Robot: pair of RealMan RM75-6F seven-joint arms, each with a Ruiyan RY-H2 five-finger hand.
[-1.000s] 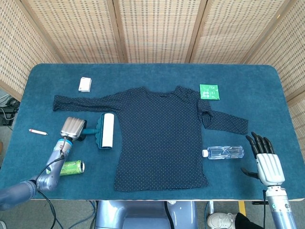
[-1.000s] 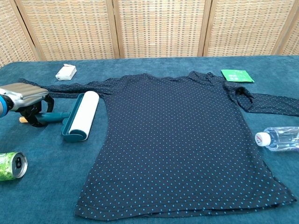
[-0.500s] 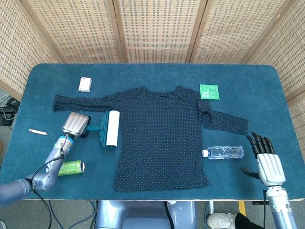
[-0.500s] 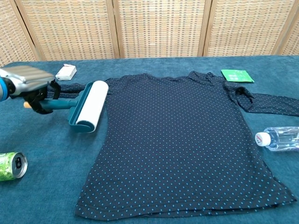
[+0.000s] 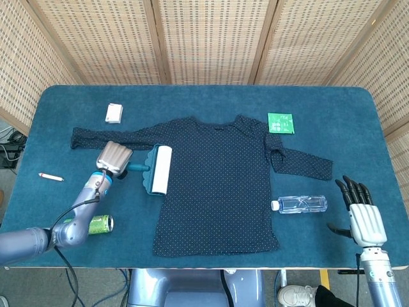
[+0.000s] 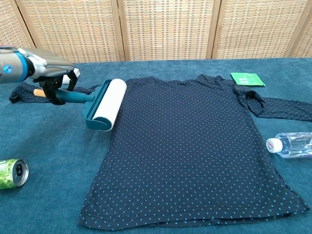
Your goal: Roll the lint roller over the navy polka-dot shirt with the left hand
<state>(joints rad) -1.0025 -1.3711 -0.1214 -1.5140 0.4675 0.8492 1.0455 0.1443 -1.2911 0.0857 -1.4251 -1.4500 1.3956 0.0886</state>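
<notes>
The navy polka-dot shirt (image 5: 217, 182) (image 6: 190, 146) lies flat in the middle of the blue table, sleeves spread to both sides. My left hand (image 5: 114, 157) (image 6: 51, 73) grips the teal handle of the lint roller (image 5: 159, 169) (image 6: 106, 104). The white roll sits at the shirt's left edge, raised a little above the cloth in the chest view. My right hand (image 5: 361, 214) hangs open over the table's front right corner, away from the shirt, and shows only in the head view.
A green can (image 5: 96, 224) (image 6: 12, 173) lies near the front left. A clear water bottle (image 5: 300, 204) (image 6: 291, 145) rests right of the shirt. A green packet (image 5: 280, 122) (image 6: 247, 78), a white box (image 5: 114, 113) and a pen (image 5: 50, 176) lie around the edges.
My left hand has carried the lint roller to the right and upward, from the bare table beside the shirt to the shirt's left edge. The right hand has shifted slightly sideways.
</notes>
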